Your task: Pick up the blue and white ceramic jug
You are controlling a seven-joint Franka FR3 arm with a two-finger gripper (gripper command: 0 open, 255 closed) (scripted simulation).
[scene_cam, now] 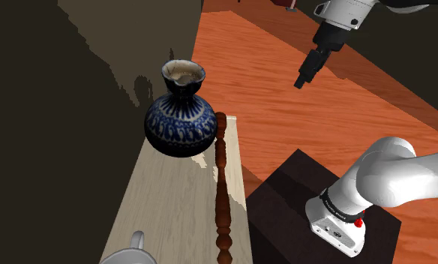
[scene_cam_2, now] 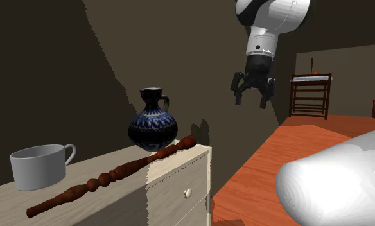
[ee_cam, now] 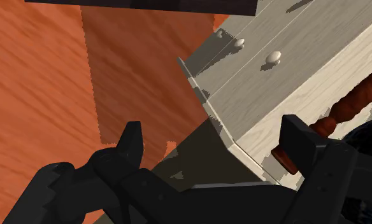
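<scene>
Gripper (scene_cam_2: 251, 101): hanging in mid-air, 2 fingers spread, clasping nothing.
Jug (scene_cam_2: 153, 123): standing upright on pale cabinet (scene_cam_2: 180, 186), well apart from gripper.

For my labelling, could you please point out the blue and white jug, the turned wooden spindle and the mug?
Blue and white jug (scene_cam: 179, 126): shoulder view, round belly.
Turned wooden spindle (scene_cam_2: 115, 173): second exterior view, mid-shaft.
Mug (scene_cam_2: 38, 168): second exterior view, side wall.

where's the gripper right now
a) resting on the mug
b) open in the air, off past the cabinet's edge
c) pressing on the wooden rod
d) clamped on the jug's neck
b: the gripper hangs in the air with its fingers apart, beyond the edge of the cabinet and clear of the jug.
</scene>
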